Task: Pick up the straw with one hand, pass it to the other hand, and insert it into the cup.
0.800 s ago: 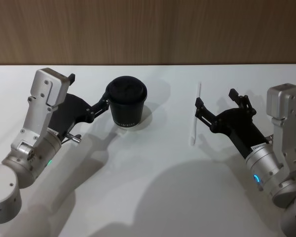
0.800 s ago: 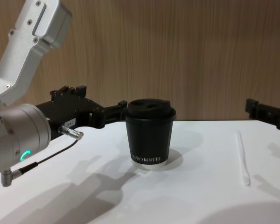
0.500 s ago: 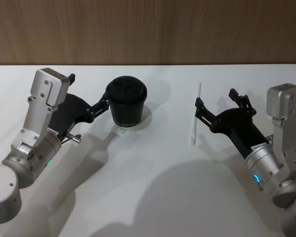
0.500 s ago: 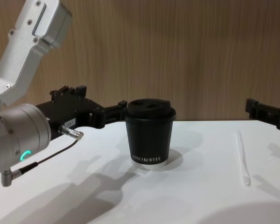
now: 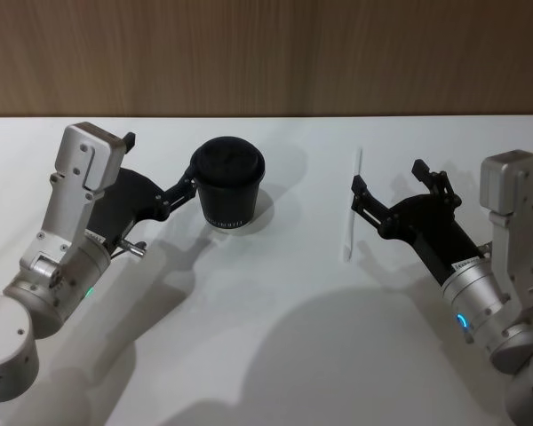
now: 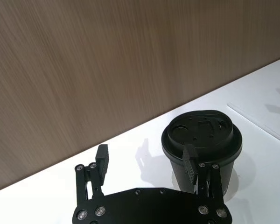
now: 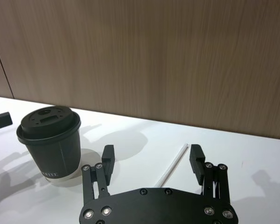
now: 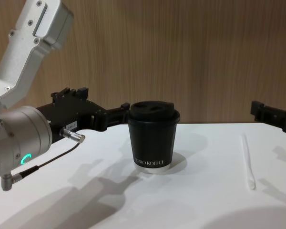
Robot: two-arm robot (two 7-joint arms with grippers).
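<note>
I see nothing moved this past second: pickup hasn't begun. The white straw (image 5: 350, 204) lies flat, centre right. My right gripper (image 5: 386, 180), fingers spread, hovers just beside it. My left gripper (image 5: 162, 161), also spread, sits upper left, perhaps touching the lidded black coffee cup (image 5: 229, 182).
</note>
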